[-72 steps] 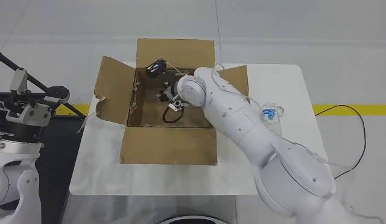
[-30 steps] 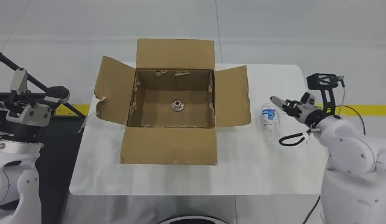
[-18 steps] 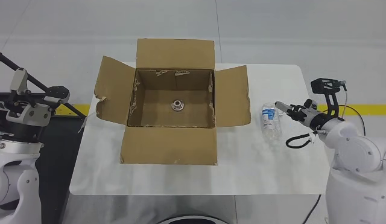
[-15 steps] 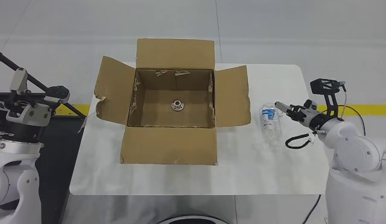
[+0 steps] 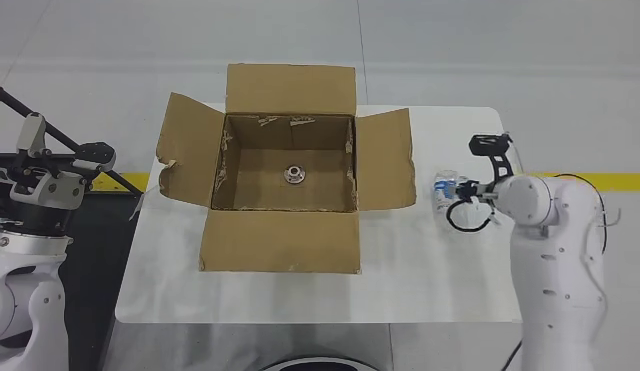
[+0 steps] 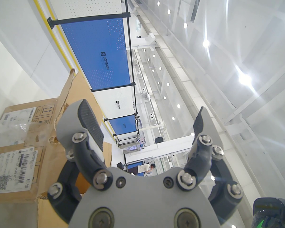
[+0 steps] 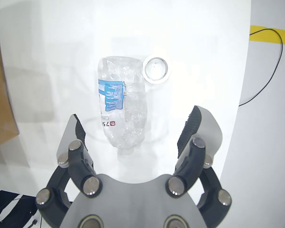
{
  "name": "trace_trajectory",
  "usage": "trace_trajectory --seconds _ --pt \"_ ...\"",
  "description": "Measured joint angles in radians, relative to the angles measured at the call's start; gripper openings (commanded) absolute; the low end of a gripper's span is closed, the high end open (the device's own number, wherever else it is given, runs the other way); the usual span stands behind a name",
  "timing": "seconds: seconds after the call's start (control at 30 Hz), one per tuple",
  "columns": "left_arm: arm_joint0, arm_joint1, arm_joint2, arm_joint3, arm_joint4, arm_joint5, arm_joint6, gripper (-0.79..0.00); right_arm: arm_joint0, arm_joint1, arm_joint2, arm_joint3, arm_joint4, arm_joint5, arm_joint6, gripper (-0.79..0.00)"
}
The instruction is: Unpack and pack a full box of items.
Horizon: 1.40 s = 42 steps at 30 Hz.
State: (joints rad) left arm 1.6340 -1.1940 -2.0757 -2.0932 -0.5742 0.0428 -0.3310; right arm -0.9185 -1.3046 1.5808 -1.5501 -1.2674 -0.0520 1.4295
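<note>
An open cardboard box (image 5: 283, 241) stands on the white table (image 5: 440, 281), and a small round metal part (image 5: 294, 174) lies on its floor. To the right of the box a crumpled clear water bottle (image 5: 445, 185) (image 7: 122, 106) lies on its side. A white ring (image 7: 156, 69) rests against its far end. My right gripper (image 7: 135, 125) (image 5: 466, 193) is open just above the table, its fingers on either side of the bottle's cap end without touching it. My left gripper (image 6: 144, 117) is open and holds nothing, pointing up at the ceiling beside the table's left end.
The box's flaps are spread outward; the right flap (image 5: 386, 161) reaches close to the bottle, and a torn flap (image 6: 21, 143) is next to the left gripper. A black cable (image 7: 273, 65) runs over the floor past the table's right edge. Bare tabletop lies in front of the bottle.
The right arm came out of the box, swung to the table's right side, then closed in on the bottle from the right. The left arm stayed still.
</note>
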Motion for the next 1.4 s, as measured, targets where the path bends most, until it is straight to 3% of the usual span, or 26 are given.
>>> trace_trajectory --seconds 0.63,0.73,0.77,0.83,0.87,0.9,0.93,1.07,1.27,1.4 --pt "0.000 0.000 0.000 0.000 0.000 0.000 0.000 0.000 0.104 0.010 -0.093 0.261 0.067 -0.075 0.021 0.000" --pt "0.000 0.000 0.000 0.000 0.000 0.000 0.000 0.000 0.110 0.012 -0.101 0.285 0.072 -0.075 0.015 -0.055" --pt "0.000 0.000 0.000 0.000 0.000 0.000 0.000 0.000 0.112 0.013 -0.103 0.293 0.074 -0.075 0.014 -0.080" --pt "0.000 0.000 0.000 0.000 0.000 0.000 0.000 0.000 0.118 0.015 -0.108 0.309 0.079 -0.077 0.011 -0.348" --pt "0.000 0.000 0.000 0.000 0.000 0.000 0.000 0.000 0.120 0.015 -0.110 0.315 0.081 -0.078 0.010 -0.422" --pt "0.000 0.000 0.000 0.000 0.000 0.000 0.000 0.000 0.122 0.016 -0.113 0.321 0.084 -0.078 0.008 -0.434" --pt "0.000 0.000 0.000 0.000 0.000 0.000 0.000 0.000 0.123 0.017 -0.114 0.325 0.086 -0.077 0.006 -0.539" --pt "0.000 0.000 0.000 0.000 0.000 0.000 0.000 0.000 0.129 0.021 -0.117 0.333 0.093 -0.077 0.002 -0.782" --pt "0.000 0.000 0.000 0.000 0.000 0.000 0.000 0.000 0.114 0.030 -0.104 0.285 0.103 -0.070 -0.006 -0.785" --pt "0.000 0.000 0.000 0.000 0.000 0.000 0.000 0.000 0.078 0.040 -0.082 0.176 0.103 -0.061 0.003 -0.785"
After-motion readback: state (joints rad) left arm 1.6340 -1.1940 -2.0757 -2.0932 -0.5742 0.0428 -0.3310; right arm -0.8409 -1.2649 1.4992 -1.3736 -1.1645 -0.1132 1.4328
